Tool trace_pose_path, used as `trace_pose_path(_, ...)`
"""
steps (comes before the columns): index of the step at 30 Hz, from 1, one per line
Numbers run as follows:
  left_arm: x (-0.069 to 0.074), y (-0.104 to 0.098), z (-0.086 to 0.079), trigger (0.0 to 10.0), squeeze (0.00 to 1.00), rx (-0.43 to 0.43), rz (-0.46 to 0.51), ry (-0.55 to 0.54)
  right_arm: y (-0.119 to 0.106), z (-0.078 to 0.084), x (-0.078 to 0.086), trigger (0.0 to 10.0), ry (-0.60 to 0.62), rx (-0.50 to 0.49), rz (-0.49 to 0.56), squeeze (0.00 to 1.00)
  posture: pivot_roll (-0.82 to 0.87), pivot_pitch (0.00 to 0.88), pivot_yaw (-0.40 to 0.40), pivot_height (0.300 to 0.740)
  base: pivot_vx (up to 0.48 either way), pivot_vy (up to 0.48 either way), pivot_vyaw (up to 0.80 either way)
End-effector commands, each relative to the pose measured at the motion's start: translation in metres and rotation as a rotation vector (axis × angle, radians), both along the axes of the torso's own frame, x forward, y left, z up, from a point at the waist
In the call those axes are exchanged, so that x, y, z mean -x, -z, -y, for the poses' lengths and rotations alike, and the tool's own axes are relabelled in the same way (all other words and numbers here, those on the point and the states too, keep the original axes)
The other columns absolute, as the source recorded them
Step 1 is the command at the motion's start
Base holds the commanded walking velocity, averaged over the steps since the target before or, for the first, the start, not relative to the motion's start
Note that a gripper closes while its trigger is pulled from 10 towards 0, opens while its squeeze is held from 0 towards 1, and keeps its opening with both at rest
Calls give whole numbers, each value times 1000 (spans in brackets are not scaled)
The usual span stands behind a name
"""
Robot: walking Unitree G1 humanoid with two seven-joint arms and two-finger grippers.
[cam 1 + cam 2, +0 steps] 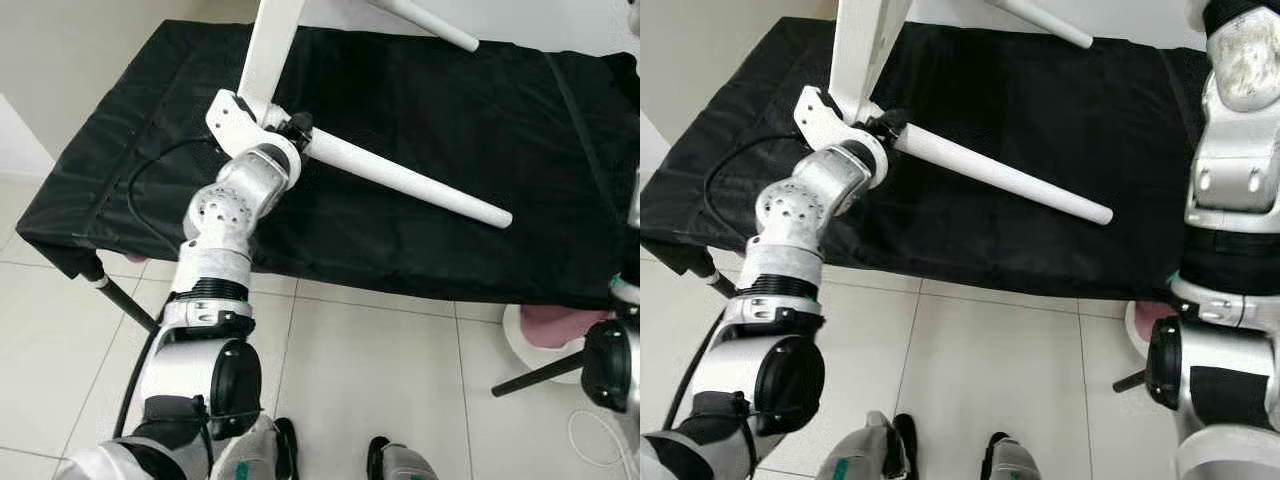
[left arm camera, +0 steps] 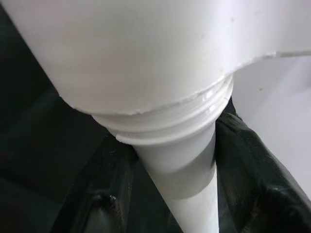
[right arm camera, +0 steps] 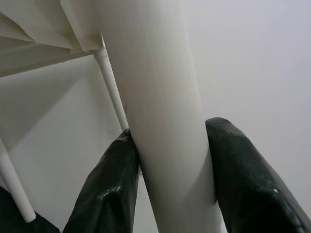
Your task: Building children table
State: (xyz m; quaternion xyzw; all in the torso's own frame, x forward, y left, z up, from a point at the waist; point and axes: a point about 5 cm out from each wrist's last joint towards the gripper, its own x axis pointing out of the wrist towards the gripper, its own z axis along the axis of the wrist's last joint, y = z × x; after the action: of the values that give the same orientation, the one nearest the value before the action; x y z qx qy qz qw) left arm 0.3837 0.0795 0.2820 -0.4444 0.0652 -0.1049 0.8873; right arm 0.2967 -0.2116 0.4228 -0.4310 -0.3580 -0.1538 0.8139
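Black cloth-covered bench (image 1: 420, 200) carries white plastic children's table (image 1: 268, 50), tipped on edge near bench's left half. Long white tapered leg (image 1: 400, 180) projects from table's threaded socket, slanting toward bench's front right, tip just above cloth. Left hand (image 1: 296, 130) clamped around leg beside socket, fingers (image 2: 243, 160) pressing both sides. Right hand (image 3: 170, 165) clamped around another white leg (image 3: 160, 97), above bench's right side.

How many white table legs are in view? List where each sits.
3 clearly: one table leg in the left gripper over the black cloth; another leg at the far edge; a third in the right gripper. Others may be hidden.
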Motion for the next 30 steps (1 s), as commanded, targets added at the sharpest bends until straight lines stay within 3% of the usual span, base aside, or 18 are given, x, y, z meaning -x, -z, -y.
trace_pose_path(1,7,-43,-4,0,0,-73,309,94,15,30,-1,0,11,-265,-5,0,-132,145,145,740,0,0,0)
trace_pose_path(4,9,-57,-7,0,0,-96,354,83,27,30,-4,0,-3,-282,-27,0,-128,149,146,740,0,0,0)
trace_pose_path(5,15,-78,-7,0,0,-122,424,76,40,29,-11,0,-39,-324,-78,0,-117,161,145,740,0,0,0)
trace_pose_path(7,15,-78,-7,0,0,-122,424,76,40,29,-11,0,-39,-324,-78,0,-117,161,145,740,0,0,0)
trace_pose_path(9,27,-108,-4,0,0,-145,527,74,58,31,-19,0,-59,-384,-148,0,-110,170,147,740,0,0,0)
trace_pose_path(10,27,-108,-4,0,0,-145,527,74,58,31,-19,0,-59,-384,-148,0,-110,170,147,740,0,0,0)
trace_pose_path(12,38,-127,1,0,0,-164,602,85,73,35,-27,0,-52,-462,-204,0,-100,176,147,740,0,0,0)
trace_pose_path(22,53,-154,7,0,0,-219,709,93,112,31,-46,0,-82,-565,-356,0,-82,177,152,740,0,0,0)
trace_pose_path(23,57,-160,10,0,0,-239,740,95,129,24,-53,0,-135,-627,-426,0,-79,184,153,740,0,0,0)
trace_pose_path(25,61,-164,13,0,0,-286,769,81,153,6,-60,0,-214,-633,-545,0,-73,187,155,740,0,0,0)
trace_pose_path(27,61,-164,13,0,0,-286,769,81,153,6,-60,0,-214,-633,-545,0,-73,187,155,740,0,0,0)
trace_pose_path(30,64,-166,14,0,0,-313,783,74,168,-9,-63,0,-292,-661,-619,0,-67,193,155,740,0,0,0)
